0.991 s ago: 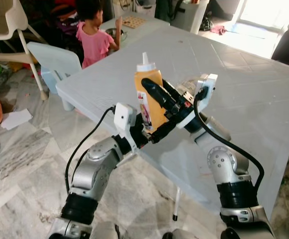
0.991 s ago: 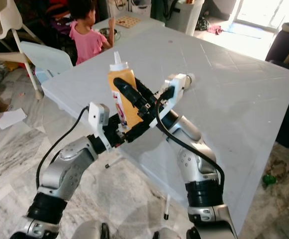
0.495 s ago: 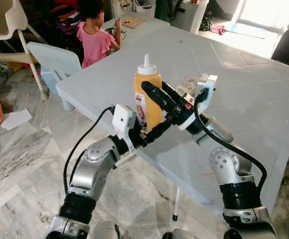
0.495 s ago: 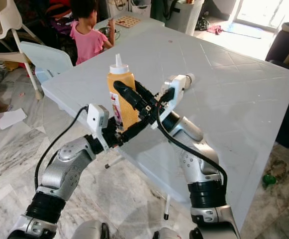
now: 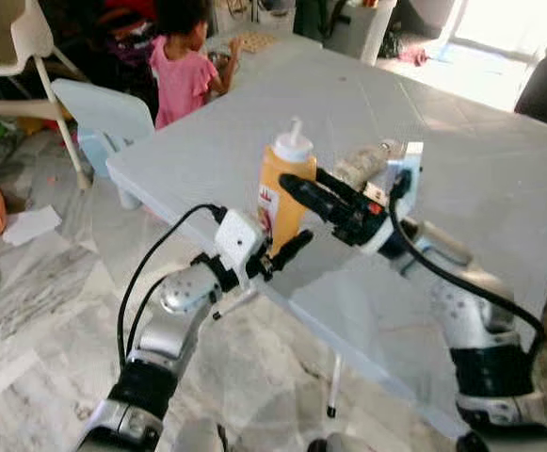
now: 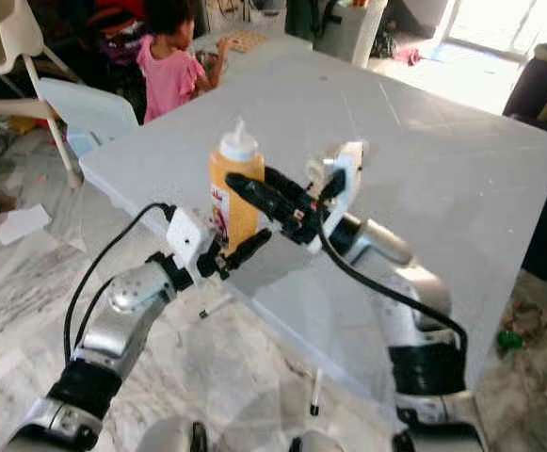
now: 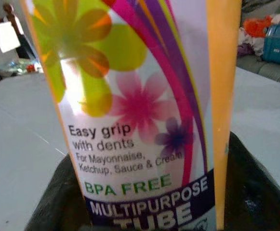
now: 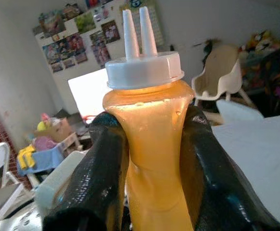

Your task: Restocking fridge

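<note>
Bottle upright between both grippers, above the near edge of the desk.

The squeeze bottle (image 5: 283, 188) stands with its long axis vertical, white cap up. The right gripper (image 5: 313, 191) reaches across from the robot's right, its two black fingers (image 8: 103, 168) clamped on the narrow waist under the cap. The left gripper (image 5: 287, 252) comes from below on the left, its fingers closed around the labelled base. Both arms are equally near, one high and one low. Carrying it off the desk (image 5: 499, 179) to a fridge probably calls for keeping it upright.
</note>
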Tool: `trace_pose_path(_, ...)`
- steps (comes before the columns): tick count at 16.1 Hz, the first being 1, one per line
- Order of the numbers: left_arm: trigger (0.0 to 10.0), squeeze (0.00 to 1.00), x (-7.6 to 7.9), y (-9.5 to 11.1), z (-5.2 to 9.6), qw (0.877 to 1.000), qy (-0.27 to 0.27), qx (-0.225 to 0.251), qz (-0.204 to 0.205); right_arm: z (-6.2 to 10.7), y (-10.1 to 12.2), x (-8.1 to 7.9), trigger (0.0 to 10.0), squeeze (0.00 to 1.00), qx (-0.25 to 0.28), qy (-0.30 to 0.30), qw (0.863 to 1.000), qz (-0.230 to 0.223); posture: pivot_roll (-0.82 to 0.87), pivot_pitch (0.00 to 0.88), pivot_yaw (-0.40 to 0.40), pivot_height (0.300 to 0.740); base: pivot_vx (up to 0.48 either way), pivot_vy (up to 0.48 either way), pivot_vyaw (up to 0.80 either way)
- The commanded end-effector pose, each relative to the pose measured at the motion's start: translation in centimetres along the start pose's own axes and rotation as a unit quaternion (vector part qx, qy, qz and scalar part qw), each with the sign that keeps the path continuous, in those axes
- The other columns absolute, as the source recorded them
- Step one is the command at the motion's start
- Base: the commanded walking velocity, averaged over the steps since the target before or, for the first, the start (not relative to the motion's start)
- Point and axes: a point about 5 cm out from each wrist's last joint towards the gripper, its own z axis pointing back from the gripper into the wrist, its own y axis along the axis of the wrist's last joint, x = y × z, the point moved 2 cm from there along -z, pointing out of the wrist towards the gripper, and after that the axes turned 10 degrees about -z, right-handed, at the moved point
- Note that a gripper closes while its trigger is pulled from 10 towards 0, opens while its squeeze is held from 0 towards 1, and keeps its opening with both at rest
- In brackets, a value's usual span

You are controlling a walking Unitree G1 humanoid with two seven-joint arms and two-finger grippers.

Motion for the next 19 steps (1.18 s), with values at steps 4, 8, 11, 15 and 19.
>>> trace_pose_path(4, 0.0, 0.0, -0.8, -0.4, -0.1, 0.999, 0.024, -0.001, -0.038, 1.9, -1.1, -1.9, 10.0, 1.0, -0.112, 0.078, 0.99, 0.021, 0.01, 0.0, -0.003, 0.74, 0.0, 0.0, 0.0)
trace_pose_path(8, 0.0, 0.0, -0.9, -0.5, -0.1, 0.999, 0.025, 0.001, -0.046, 2.0, -0.6, 0.2, 10.0, 1.0, -0.147, 0.031, 0.98, 0.133, 0.01, 0.0, -0.002, 0.74, 0.0, 0.0, 0.0)
trace_pose_path(11, 0.0, 0.0, -0.9, -0.6, -0.3, 0.998, 0.028, 0.008, -0.053, 1.5, 0.6, 1.7, 10.0, 0.67, -0.124, -0.012, 0.973, 0.192, 0.01, 0.0, -0.002, 0.74, 0.0, 0.0, 0.0)
trace_pose_path(15, 0.0, 0.0, -0.8, -0.6, -0.5, 0.998, 0.026, 0.011, -0.055, 0.5, 1.0, 2.7, 10.0, 0.0, -0.077, -0.044, 0.972, 0.218, 0.02, 0.0, 0.0, 0.74, 0.0, 0.0, 0.0)
trace_pose_path(19, 0.0, 0.0, -0.7, -0.6, -0.5, 0.998, 0.024, 0.013, -0.055, -0.4, 0.5, 1.0, 10.0, 0.0, -0.083, 0.032, 0.98, 0.179, 0.02, 0.0, -0.001, 0.74, 0.0, 0.0, 0.0)
